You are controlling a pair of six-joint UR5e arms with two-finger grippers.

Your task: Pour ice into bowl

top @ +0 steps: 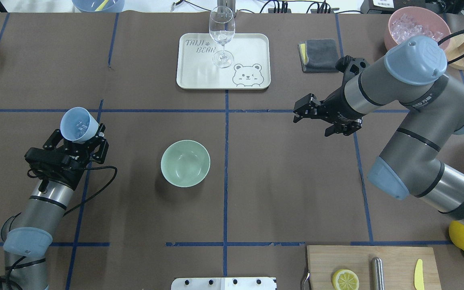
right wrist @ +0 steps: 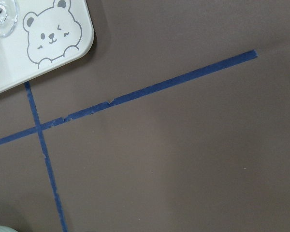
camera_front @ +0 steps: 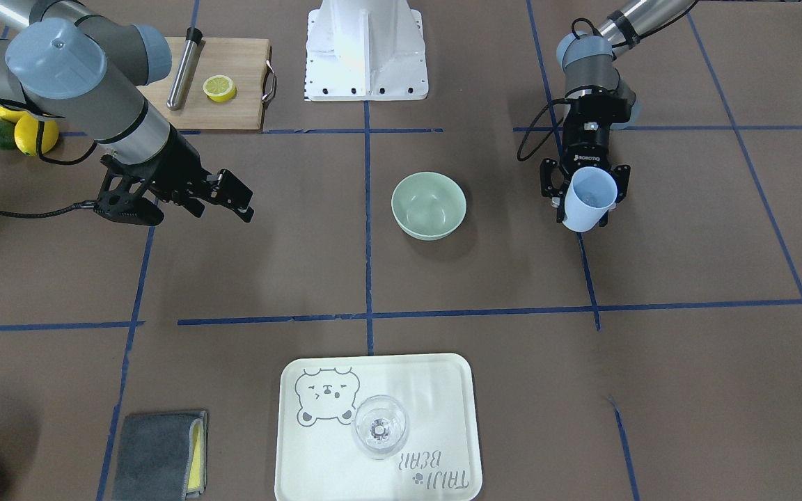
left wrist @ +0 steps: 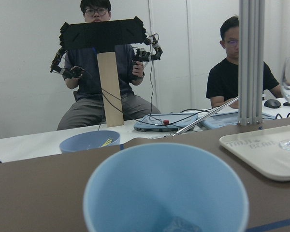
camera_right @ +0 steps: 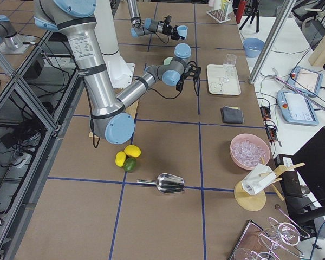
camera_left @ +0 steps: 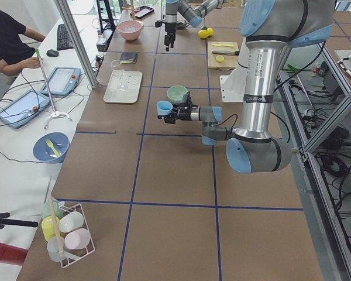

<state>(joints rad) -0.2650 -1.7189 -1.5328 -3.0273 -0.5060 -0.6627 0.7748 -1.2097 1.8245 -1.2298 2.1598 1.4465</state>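
Observation:
My left gripper (top: 79,141) is shut on a light blue cup (top: 78,125) and holds it above the table, left of the bowl, tilted a little. A few clear ice cubes (top: 81,127) lie in the cup's bottom; one shows in the left wrist view (left wrist: 181,225). The pale mint-green bowl (top: 185,163) stands empty and upright near the table's middle, also in the front view (camera_front: 429,205). The cup in the front view (camera_front: 587,198) is apart from the bowl. My right gripper (top: 298,114) is open and empty, above the table right of the bowl.
A cream tray (top: 191,72) with a wine glass (top: 221,36) is beyond the bowl. A grey cloth (top: 317,49) and a pink container (top: 393,38) of ice are at the far right. A cutting board (top: 393,257) with a lemon half (top: 345,279) is near the robot's base.

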